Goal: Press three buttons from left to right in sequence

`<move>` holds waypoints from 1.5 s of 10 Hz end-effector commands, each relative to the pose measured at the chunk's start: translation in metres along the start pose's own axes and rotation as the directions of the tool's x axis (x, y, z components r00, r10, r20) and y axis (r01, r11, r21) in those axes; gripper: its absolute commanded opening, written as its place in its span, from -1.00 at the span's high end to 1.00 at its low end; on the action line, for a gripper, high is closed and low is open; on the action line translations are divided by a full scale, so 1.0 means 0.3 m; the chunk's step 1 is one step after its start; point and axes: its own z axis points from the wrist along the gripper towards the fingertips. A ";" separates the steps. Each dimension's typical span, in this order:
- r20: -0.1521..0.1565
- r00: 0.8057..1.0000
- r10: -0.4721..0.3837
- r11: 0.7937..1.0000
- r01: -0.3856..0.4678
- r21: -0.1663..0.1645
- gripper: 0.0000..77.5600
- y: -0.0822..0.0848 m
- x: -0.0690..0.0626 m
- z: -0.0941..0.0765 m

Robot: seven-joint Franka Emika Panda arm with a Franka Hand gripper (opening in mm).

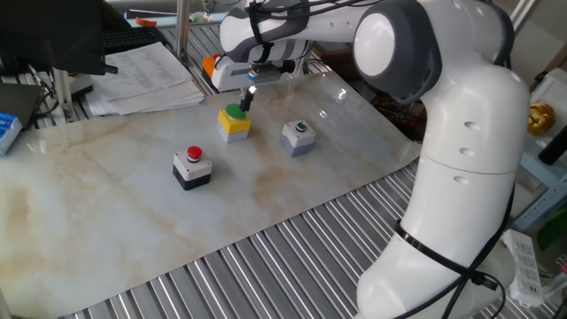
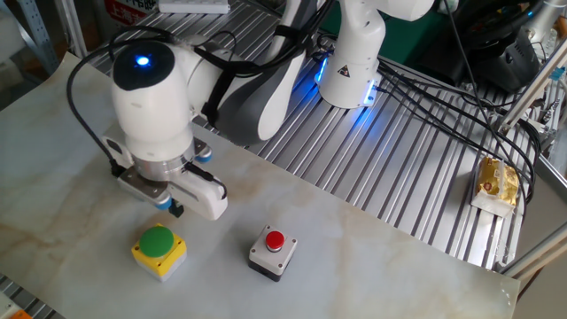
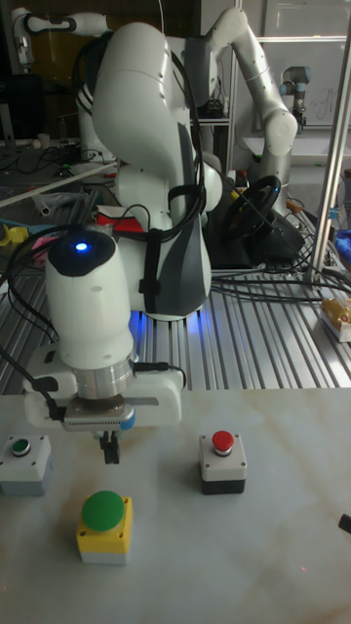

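Three button boxes stand on the marble-patterned table. The red button on its white-topped black box (image 1: 191, 167) (image 2: 270, 251) (image 3: 223, 460) is untouched. The green button on the yellow box (image 1: 234, 120) (image 2: 159, 246) (image 3: 104, 524) sits just below my gripper (image 1: 247, 100) (image 2: 175, 209) (image 3: 110, 449). The dark fingers point down, pressed together and holding nothing, a little above and behind the green button without touching it. The small dark-green button on the grey box (image 1: 299, 136) (image 3: 24, 461) stands apart from the gripper; the other fixed view hides it behind the arm.
An orange box (image 1: 213, 65) sits behind the gripper at the table's back edge. Stacked papers (image 1: 146, 75) lie at the back left. A metal slatted surface (image 1: 266, 266) borders the marble sheet. The arm's large white body (image 1: 461, 177) stands at the right.
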 end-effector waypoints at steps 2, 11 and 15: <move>-0.025 1.000 0.010 1.000 -0.010 0.002 0.97 -0.003 -0.072 -0.021; -0.017 1.000 0.006 1.000 -0.006 0.003 0.97 -0.005 -0.059 -0.030; 0.022 1.000 0.002 1.000 -0.002 0.001 0.97 -0.008 -0.056 -0.027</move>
